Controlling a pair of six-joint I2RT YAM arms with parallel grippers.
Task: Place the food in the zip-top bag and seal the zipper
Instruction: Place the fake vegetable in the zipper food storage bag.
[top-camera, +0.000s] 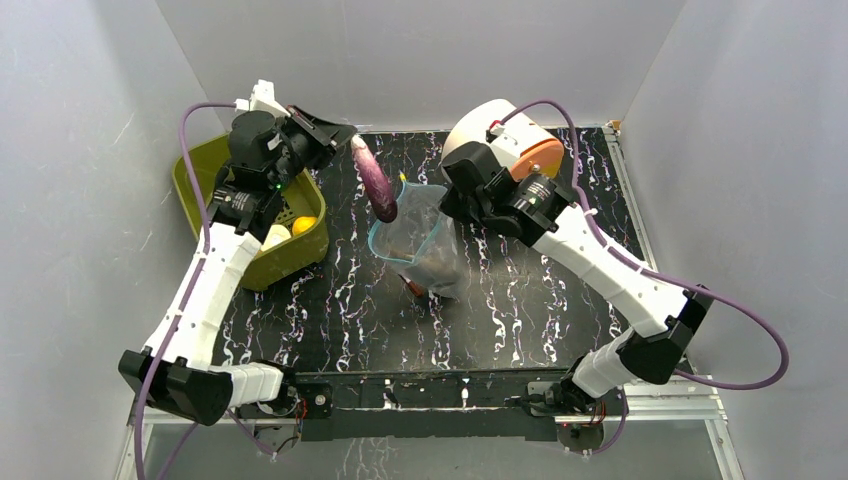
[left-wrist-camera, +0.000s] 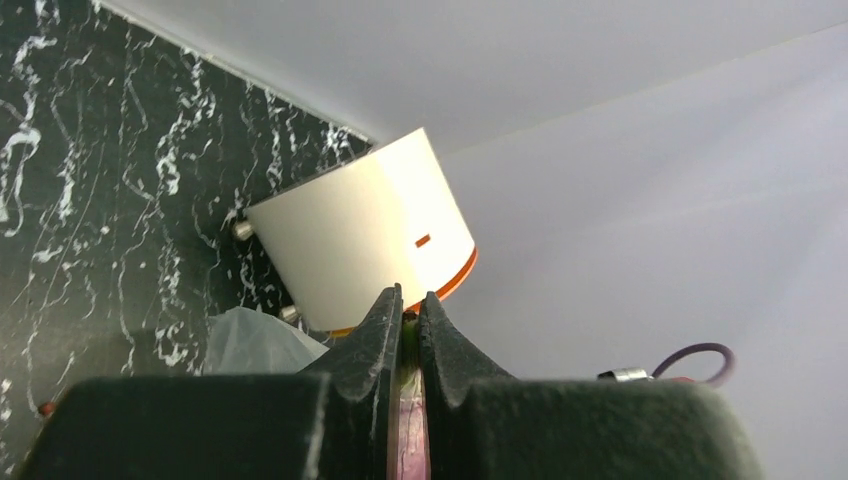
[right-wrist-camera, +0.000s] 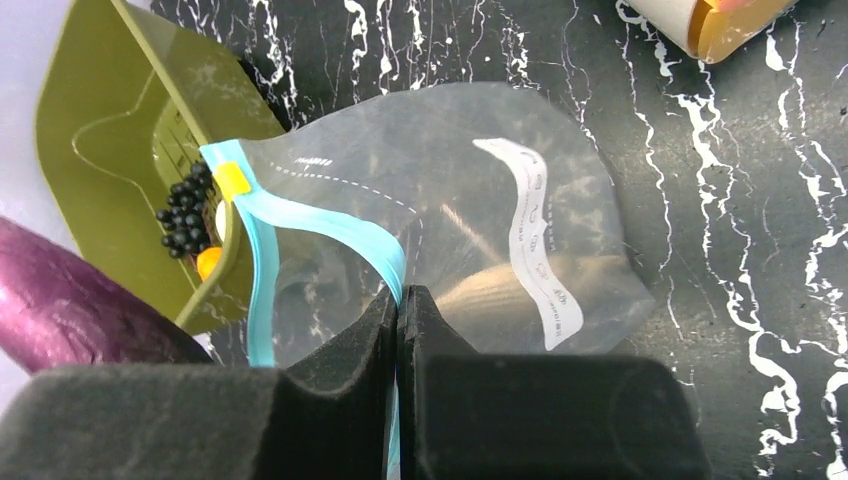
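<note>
The clear crinkly zip-top bag (top-camera: 428, 252) stands at the centre of the black marbled table (top-camera: 540, 300), with its mouth turned up and spread open. The zipper, a narrow teal-blue strip (right-wrist-camera: 330, 225) along that mouth, is unsealed: its two sides curve well apart in the right wrist view. The right gripper (right-wrist-camera: 400, 292) is clamped shut on this strip at the 3 o'clock side of the mouth and holds the bag up. A tan fish-shaped toy (right-wrist-camera: 510, 290) shows through the plastic and is judged to be loaded already. A long purple eggplant-like toy (top-camera: 373, 178) hangs tip-down at the 11 o'clock edge of the mouth. Whether its tip touches the rim cannot be told. The left gripper (left-wrist-camera: 413, 297) is closed on its upper end, and a sliver of purple and green shows between the jaws. At 9 o'clock from the bag sits the olive-green slotted basket (top-camera: 195, 170), which holds the dark grape cluster (right-wrist-camera: 185, 212), a pale yellow fruit (top-camera: 275, 236) and an orange fruit (top-camera: 304, 224). A white cylinder with an orange rim (top-camera: 500, 130) appears at 1 o'clock, beside the right arm. Assessment: loading is at an early stage. One item is in, one is poised over the mouth, and at least three lie in the basket. Sealing the zipper has not begun.
</note>
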